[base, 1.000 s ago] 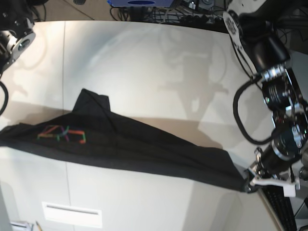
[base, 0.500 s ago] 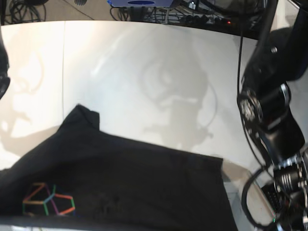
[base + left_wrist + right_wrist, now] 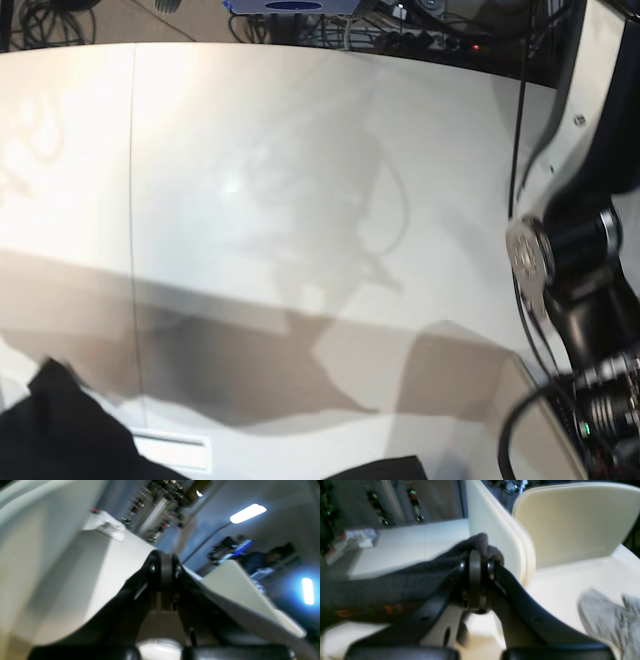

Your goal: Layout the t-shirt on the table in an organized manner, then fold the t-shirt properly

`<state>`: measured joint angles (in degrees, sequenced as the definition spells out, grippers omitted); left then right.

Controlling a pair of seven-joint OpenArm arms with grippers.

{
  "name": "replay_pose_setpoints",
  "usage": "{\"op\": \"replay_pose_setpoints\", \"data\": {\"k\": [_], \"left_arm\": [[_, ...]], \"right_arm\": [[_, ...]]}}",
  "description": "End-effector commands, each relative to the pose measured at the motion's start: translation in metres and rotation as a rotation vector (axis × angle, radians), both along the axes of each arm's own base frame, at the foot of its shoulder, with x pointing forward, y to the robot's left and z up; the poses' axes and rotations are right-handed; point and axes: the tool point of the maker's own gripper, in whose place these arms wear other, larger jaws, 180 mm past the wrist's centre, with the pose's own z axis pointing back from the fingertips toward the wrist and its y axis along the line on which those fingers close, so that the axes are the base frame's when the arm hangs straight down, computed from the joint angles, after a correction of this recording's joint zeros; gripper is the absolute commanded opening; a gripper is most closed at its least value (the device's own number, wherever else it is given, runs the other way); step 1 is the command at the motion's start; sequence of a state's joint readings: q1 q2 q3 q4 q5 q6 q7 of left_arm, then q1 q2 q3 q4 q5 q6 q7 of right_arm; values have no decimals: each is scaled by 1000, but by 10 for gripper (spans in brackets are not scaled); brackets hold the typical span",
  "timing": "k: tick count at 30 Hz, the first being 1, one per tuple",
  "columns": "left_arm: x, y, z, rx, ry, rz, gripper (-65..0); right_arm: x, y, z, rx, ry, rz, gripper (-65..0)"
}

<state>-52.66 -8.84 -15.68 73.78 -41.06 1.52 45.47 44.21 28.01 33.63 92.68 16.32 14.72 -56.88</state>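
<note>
Off-white and nearly bare, the bench (image 3: 300, 150) fills the base view, with a thin straight seam (image 3: 132, 200) running up it on that view's left and broad grey shadows across its near half. Of the t-shirt (image 3: 60, 430) only two black patches show there, both nearer than the shadows: one rising at the bottom-left corner by the seam, another sliver at the bottom edge further right. A dark arm segment with a round metal joint (image 3: 560, 270) blocks the bench's right edge, cables trailing behind it.

From the right wrist camera, the right end effector (image 3: 476, 562) has its fingers clenched on a bunched ridge of the t-shirt, which drapes away toward that view's left with blurred orange and green marks on it. Beyond the fabric stand pale cream panels (image 3: 570, 522), and a grey cloth (image 3: 607, 620) lies at that view's lower right.

From the left wrist camera, the left end effector (image 3: 163, 565) has its fingers pressed together; dark shapes fall away on both sides of them, too blurred to tell whether that is cloth. Behind are a white surface, cluttered racks with small lights, ceiling lamps (image 3: 247, 512) and a blurred seated figure
</note>
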Motion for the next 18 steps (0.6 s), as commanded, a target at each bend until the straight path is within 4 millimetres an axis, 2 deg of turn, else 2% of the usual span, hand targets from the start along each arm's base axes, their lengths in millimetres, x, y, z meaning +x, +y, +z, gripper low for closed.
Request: {"op": "replay_pose_setpoints", "data": {"k": [1, 5, 10, 14, 16, 18], "left_arm": [[-6, -4, -5, 8, -1, -13, -650], [-42, -12, -109, 40, 164, -23, -650], [-94, -9, -232, 38, 418, -18, -650], [-139, -6, -301, 33, 581, -16, -650], [-160, -5, -325, 34, 641, -16, -650], [-181, -4, -344, 37, 689, -13, -650]], "right_arm": [[-13, -8, 4, -21, -20, -35, -650], [-34, -5, -102, 82, 147, -55, -650], [-62, 9, -250, 225, 326, -53, -650], [-98, 17, -356, 357, 455, -84, -650], [-122, 18, -391, 386, 509, -106, -650], [-141, 19, -412, 391, 540, -119, -650]]}}
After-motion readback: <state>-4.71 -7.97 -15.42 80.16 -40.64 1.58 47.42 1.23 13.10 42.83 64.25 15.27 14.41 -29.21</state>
